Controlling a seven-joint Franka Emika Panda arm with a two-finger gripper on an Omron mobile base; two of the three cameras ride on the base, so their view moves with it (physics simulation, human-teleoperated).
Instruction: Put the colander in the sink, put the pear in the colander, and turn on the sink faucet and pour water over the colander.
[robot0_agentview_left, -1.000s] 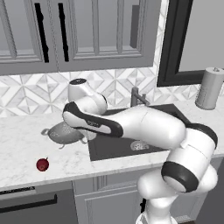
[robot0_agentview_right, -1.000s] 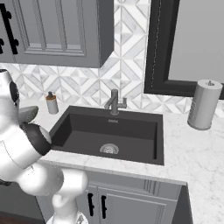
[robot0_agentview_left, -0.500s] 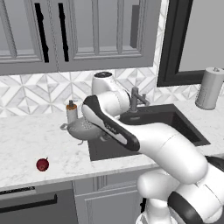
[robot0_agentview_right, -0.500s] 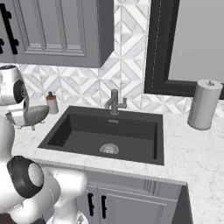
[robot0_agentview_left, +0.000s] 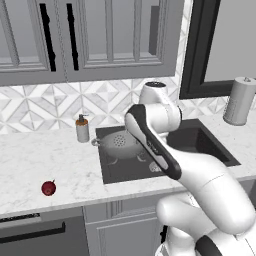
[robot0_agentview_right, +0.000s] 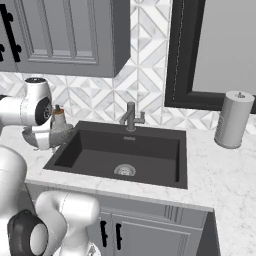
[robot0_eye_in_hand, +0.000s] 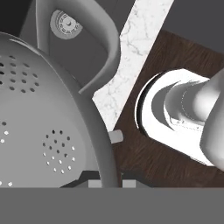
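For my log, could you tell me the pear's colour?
Dark red; the pear shows best in the left base view.

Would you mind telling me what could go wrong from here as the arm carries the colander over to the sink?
1. The gripper holds the colander only by its rim, tilted, so it might slip or swing and drop hard into the sink.
2. The soap bottle stands close beside the colander and could get knocked.
3. The pear lies near the counter's front edge; a later grab could roll it off.

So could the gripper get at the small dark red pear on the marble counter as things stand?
Probably not yet: the gripper is shut on the rim of the perforated silver-grey metal colander, held over the dark sink. The pear itself lies unobstructed.
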